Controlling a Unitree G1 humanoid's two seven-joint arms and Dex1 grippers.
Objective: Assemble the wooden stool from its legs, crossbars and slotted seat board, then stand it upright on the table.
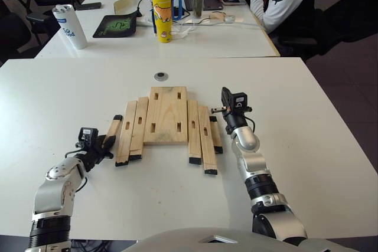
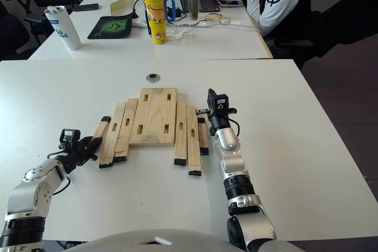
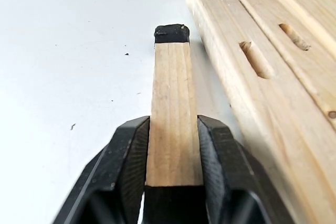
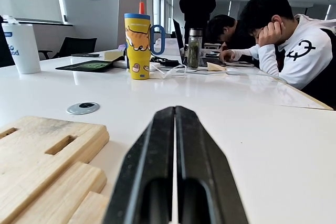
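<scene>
Left claw (image 1: pixel 107 143): clamped on the crossbar (image 1: pixel 114 127), lower left of the frame, beside a slotted leg (image 1: pixel 126 133).
Right claw (image 4: pixel 175 124): pressed closed, empty, just right of the seat board (image 1: pixel 167 113) above the tabletop (image 1: pixel 307 122).

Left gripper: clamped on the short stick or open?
Shut: the left gripper has its fingers pressed on both sides of the short stick.

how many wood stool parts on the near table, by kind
seat board: 1
legs: 4
crossbars: 2, one in the left claw
total: 7
</scene>
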